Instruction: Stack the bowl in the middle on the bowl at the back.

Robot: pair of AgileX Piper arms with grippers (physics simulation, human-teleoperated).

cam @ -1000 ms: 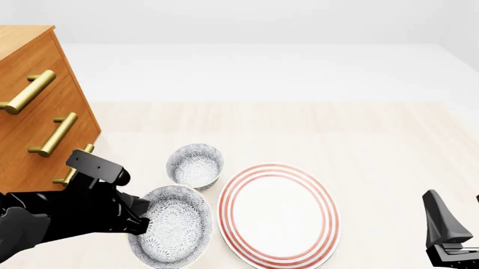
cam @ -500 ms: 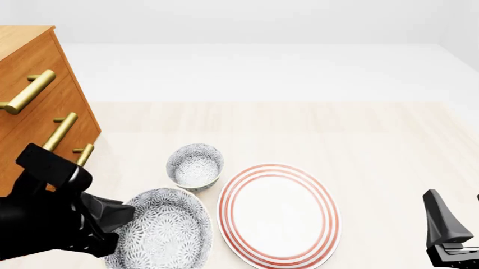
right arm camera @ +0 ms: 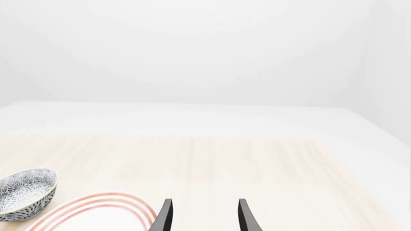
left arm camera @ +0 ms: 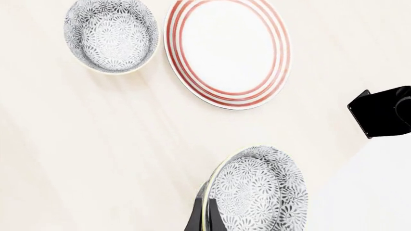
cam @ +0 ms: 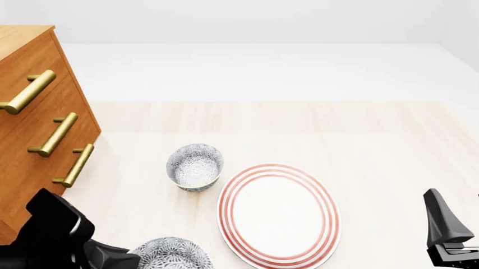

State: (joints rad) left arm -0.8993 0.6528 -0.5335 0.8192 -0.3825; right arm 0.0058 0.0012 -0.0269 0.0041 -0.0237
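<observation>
- Midway: the tabletop (cam: 389,140) carries a wooden drawer chest (cam: 37,123) at its left edge and a red-ringed plate (cam: 279,214) near the front edge.
- The bowl at the back (cam: 194,166) sits empty; stacking remains.
- The bowl in the middle (left arm camera: 257,190), off the tabletop near the front edge, has its rim pinched in the left claw (left arm camera: 204,219).
- The right claw (right arm camera: 202,216) idles parted, empty.

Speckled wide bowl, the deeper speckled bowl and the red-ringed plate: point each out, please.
Wide speckled bowl (left arm camera: 257,192), left wrist view, on its patterned inside.
Deeper speckled bowl (cam: 194,166), front view, on its inside.
Red-ringed plate (cam: 279,216), front view, on its white centre.
</observation>
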